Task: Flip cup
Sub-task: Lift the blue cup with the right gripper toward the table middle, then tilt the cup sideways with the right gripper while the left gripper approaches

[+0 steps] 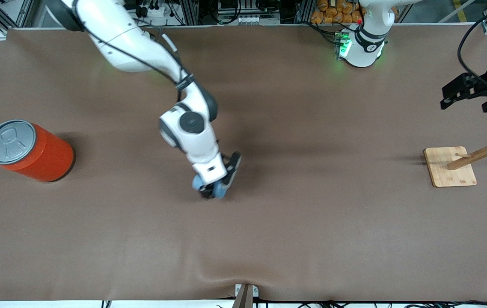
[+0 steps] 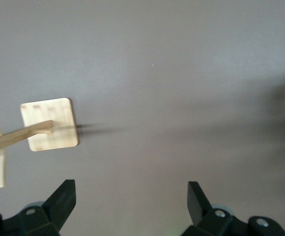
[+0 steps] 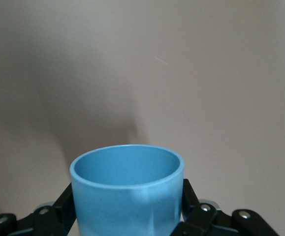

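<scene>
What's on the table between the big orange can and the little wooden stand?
In the front view, only the right gripper, shut on the blue cup, sits between the orange can and the wooden stand. The rest is bare brown table.

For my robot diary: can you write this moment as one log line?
right gripper: shut on cup, mid-table | left gripper: open, moving above wooden rack | orange can: untouched

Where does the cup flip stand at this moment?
Done: the right pincer is shut on the blue cup, mid-table. In hand: setting it down; its open mouth shows at the wrist camera. Left: releasing it. The left pincer moves, open, near the wooden rack.
</scene>
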`<act>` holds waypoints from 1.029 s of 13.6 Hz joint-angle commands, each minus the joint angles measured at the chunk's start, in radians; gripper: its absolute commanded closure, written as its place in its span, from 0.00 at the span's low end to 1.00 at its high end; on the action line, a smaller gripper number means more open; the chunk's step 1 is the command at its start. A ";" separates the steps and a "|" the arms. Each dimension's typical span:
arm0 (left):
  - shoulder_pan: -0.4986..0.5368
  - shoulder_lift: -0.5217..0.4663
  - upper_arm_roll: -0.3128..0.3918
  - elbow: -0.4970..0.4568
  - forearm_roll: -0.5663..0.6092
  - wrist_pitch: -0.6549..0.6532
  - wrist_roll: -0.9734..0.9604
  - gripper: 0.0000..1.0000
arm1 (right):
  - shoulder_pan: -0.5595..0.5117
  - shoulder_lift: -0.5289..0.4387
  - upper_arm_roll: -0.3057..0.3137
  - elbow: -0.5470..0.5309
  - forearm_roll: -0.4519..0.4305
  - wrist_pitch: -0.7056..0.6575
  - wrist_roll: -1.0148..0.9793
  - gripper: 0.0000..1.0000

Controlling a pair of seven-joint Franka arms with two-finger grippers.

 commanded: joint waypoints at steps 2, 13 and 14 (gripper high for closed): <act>0.001 0.115 -0.002 0.005 -0.166 0.031 0.021 0.00 | 0.069 -0.024 -0.014 -0.038 -0.024 0.038 -0.013 0.15; -0.032 0.474 -0.013 -0.076 -0.588 0.181 0.022 0.00 | 0.166 -0.118 -0.011 -0.014 -0.095 -0.131 -0.006 0.00; -0.051 0.493 -0.013 -0.084 -0.608 0.201 0.021 0.00 | 0.163 -0.121 -0.016 -0.001 -0.058 -0.142 0.000 0.00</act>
